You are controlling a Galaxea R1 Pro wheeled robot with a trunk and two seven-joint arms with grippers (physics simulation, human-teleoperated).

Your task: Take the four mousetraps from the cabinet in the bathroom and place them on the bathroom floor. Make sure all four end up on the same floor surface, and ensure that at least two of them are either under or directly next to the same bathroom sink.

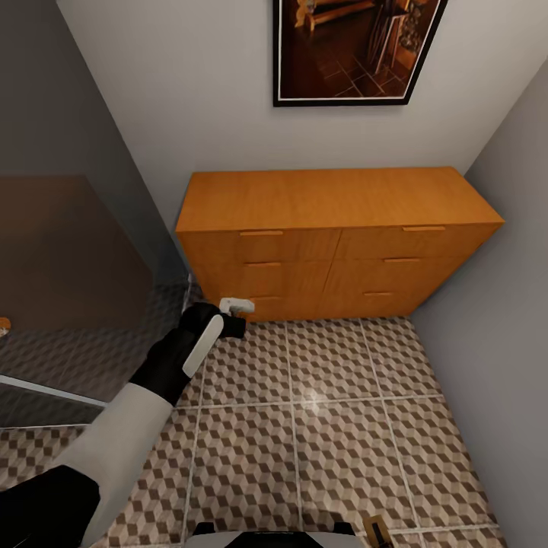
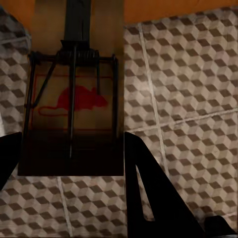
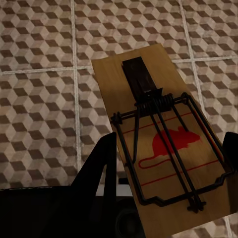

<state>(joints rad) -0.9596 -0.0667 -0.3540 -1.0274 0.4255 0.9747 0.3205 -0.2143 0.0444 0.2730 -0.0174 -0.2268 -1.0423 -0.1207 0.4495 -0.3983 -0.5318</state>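
You are carrying two mousetraps, one in each gripper, and both hang above the bathroom floor (image 1: 320,426), not on it. In the left wrist view the left mousetrap (image 2: 72,99) sits between the dark fingers (image 2: 148,193) of the left gripper (image 2: 69,163), which pinch its near end; its long axis runs straight out along the fingers, toward the foot of the cabinet (image 1: 335,228). In the head view that gripper (image 1: 228,316) is low, close to the cabinet's bottom left drawer.

In the right wrist view the right mousetrap (image 3: 166,144) is pinched at its near end by the right gripper (image 3: 168,198), one finger (image 3: 99,168) showing beside it, and the board angles out over the tiles.

Only the left trap lies in line with its fingers, but the move turns on height: I judge you must lower each board flat to the tiles before letting go. No sink shows here, so you likely need to carry them elsewhere first.
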